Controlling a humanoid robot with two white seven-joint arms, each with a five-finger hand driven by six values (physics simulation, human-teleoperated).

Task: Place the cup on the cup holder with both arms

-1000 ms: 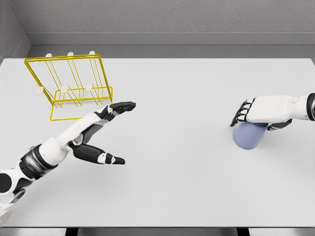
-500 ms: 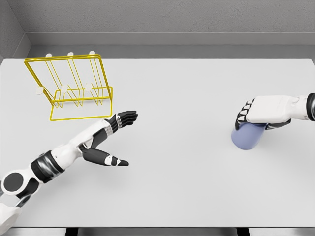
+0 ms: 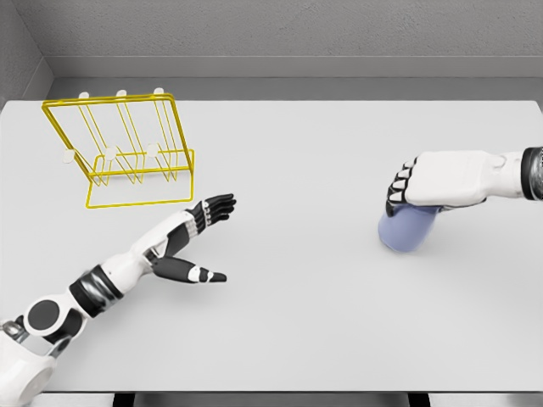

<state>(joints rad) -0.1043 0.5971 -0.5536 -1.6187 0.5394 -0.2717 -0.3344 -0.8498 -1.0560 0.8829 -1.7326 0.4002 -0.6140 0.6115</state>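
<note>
I have the right hand [image 3: 424, 182] clamped over the top of the pale blue cup [image 3: 407, 231], fingers curled down its far side, and the cup hangs under the palm over the right part of the white table [image 3: 305, 322]; whether its base touches the surface I cannot tell. I hold it from above, I judge, so the open body stays free for the other hand to take. The left hand [image 3: 197, 233] waits with fingers stretched out flat and thumb splayed, grasping nothing, just in front of the yellow wire cup holder [image 3: 127, 148] at the table's far left, which I read as a ready pose for a handover, since the rack sits well apart from the cup. Compared with a second ago, the right hand and cup have shifted leftward toward the middle, and the left arm has shifted slightly inward; the rack has not moved.
</note>
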